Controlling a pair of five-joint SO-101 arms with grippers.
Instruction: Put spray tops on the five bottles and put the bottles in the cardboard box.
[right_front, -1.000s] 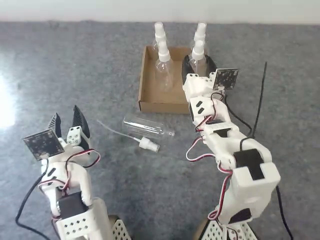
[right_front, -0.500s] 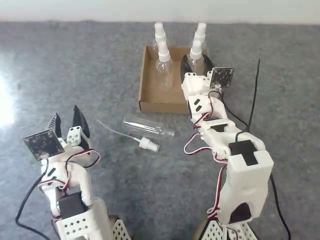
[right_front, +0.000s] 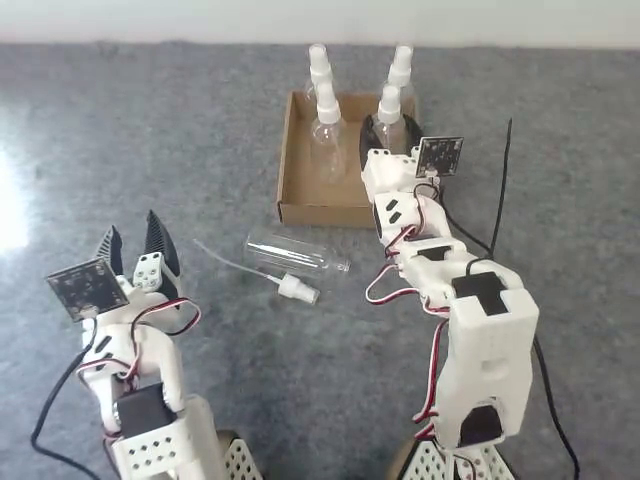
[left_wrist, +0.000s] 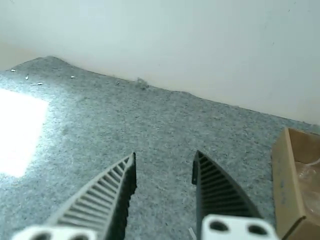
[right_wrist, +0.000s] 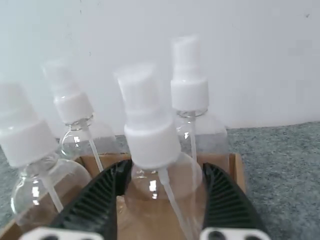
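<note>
— Right, what does the right side show?
— My right pincer (right_wrist: 167, 175) is clamped on the gripped bottle (right_wrist: 162, 192), with one finger against each side of its clear body. The bottle is upright and capped, in the near right part of the cardboard box (right_front: 325, 212). I can't tell whether its base touches the box floor.
— And the rest of the box?
— Three more capped bottles stand in it. The near-left bottle (right_front: 327, 135) is just beside the gripped one, and the far-left bottle (right_front: 320, 68) and the far-right bottle (right_front: 401, 68) are by the far wall.
— The fifth?
— The uncapped bottle (right_front: 300, 255) lies on its side on the grey bench (right_front: 200, 150), just in front of the box. The loose spray top (right_front: 298, 289) lies beside it on the near side, its thin tube pointing toward my left arm.
— Your left side?
— My left pincer (left_wrist: 165, 157) is about half open with nothing between its fingers. It is raised at the near left of the bench, well apart from the lying bottle.
</note>
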